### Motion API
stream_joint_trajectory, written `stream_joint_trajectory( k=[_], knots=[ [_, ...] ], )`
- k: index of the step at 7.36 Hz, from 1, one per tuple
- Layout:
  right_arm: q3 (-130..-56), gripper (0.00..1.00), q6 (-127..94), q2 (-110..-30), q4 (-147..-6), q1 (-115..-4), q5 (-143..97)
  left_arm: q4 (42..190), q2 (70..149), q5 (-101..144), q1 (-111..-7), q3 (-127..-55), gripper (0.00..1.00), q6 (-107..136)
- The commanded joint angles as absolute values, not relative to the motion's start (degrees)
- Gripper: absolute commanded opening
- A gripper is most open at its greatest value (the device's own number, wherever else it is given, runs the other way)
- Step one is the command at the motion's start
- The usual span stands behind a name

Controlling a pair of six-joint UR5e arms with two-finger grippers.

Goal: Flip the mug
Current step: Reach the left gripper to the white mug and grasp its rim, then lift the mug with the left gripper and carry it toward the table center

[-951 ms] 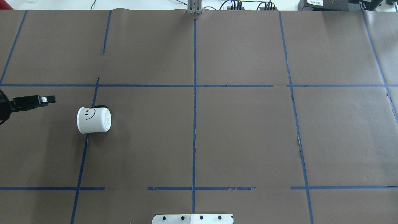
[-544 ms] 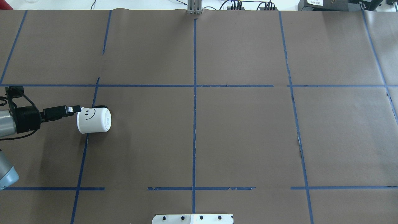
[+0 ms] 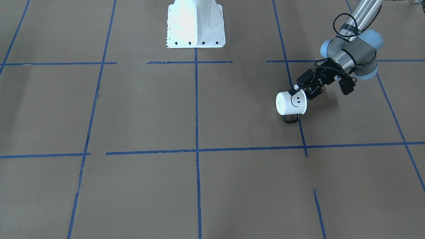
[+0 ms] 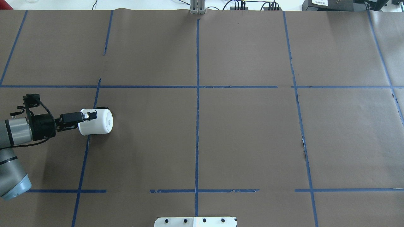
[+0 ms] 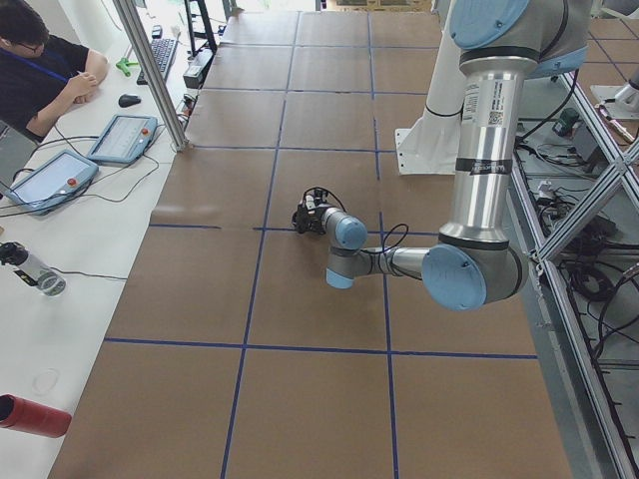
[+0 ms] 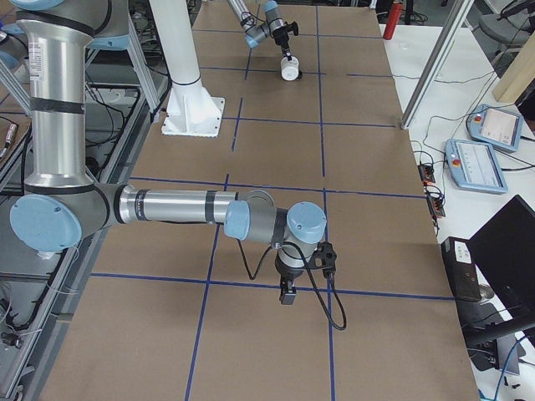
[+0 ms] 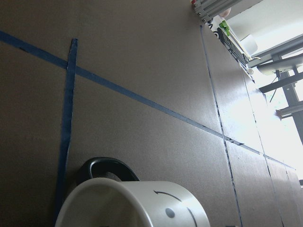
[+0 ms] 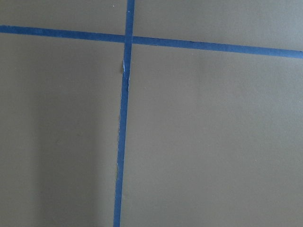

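The white mug point(image 4: 98, 123) lies on its side on the brown paper. Its mouth faces my left gripper and its base faces the table's middle. In the front-facing view the smiley face shows on the mug point(image 3: 291, 103) and the black handle point(image 3: 291, 119) rests against the table. My left gripper point(image 4: 82, 121) is open at the mug's mouth, with one finger point(image 4: 90, 115) lying over the mug's upper side. The left wrist view shows the rim point(image 7: 132, 203) close below. My right gripper point(image 6: 287, 296) shows only in the exterior right view, far from the mug, and I cannot tell its state.
Blue tape lines cross the brown paper. The robot's white base plate point(image 3: 196, 26) stands at the table's near middle edge point(image 4: 195, 221). An operator point(image 5: 45, 65) sits at a side desk with tablets point(image 5: 122, 138).
My left gripper has moved right from the table's edge to the mug, and one finger now covers the smiley in the overhead view. The mug has not moved.
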State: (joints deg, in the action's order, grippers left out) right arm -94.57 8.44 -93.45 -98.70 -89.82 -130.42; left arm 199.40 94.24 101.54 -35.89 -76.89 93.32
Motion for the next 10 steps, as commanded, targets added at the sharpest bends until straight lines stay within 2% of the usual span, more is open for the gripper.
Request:
stream_joint_trajectory(
  k=[1,2,6,7,8,9,10],
  knots=[
    [-94.57,1.00,8.44,-93.43,-98.70,-89.82,-130.43,200.48,94.83,101.51,-35.77,-77.25,0.25,95.97],
    [-94.57,1.00,8.44,-93.43,-98.70,-89.82,-130.43,201.00,94.92,101.69,-35.77,-77.69,0.00,98.06],
    [-94.57,1.00,8.44,-93.51,-98.70,-89.82,-130.43,199.00,94.83,103.87,-35.86,-81.99,0.00,98.09],
    [-94.57,1.00,8.44,-93.43,-98.70,-89.82,-130.43,192.20,94.83,104.15,-35.86,-86.00,0.00,98.09],
    [-94.57,1.00,8.44,-93.51,-98.70,-89.82,-130.43,179.95,95.01,104.15,-35.95,-93.27,0.00,98.09],
    [-94.57,1.00,8.44,-93.52,-98.70,-89.82,-130.43,166.51,97.45,104.15,-35.95,-99.26,0.00,98.09],
    [-94.57,1.00,8.44,-93.52,-98.70,-89.82,-130.43,155.33,102.60,104.06,-35.95,-101.32,0.00,98.00]
  ],
)
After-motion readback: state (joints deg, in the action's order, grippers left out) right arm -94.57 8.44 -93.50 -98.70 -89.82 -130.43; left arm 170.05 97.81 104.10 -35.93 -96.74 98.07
